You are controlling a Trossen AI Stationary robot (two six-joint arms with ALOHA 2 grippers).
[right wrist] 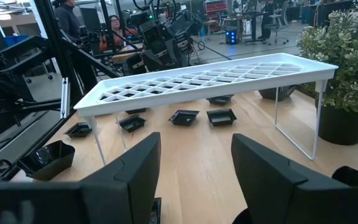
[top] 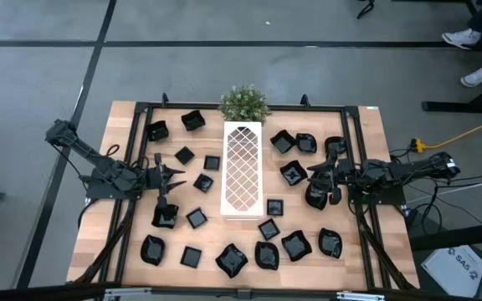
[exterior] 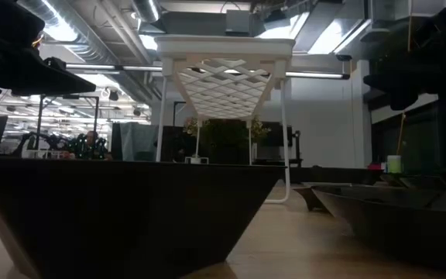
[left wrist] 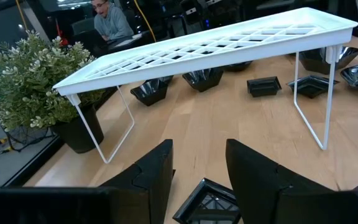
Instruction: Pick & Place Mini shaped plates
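Observation:
Many mini shaped plates, small glossy black dishes, lie scattered on the wooden table on both sides of the long white lattice tray, which stands on thin wire legs. My left gripper hangs open left of the tray, above the table, pointing toward it. A square plate lies on the table below its fingers. My right gripper hangs open right of the tray and also points toward it. No plates lie under the tray. One plate fills the lower left of the low view.
A small green potted plant stands at the tray's far end. A black metal frame runs around the table's edge. Bare wood lies between the plates. People sit in the room beyond the table.

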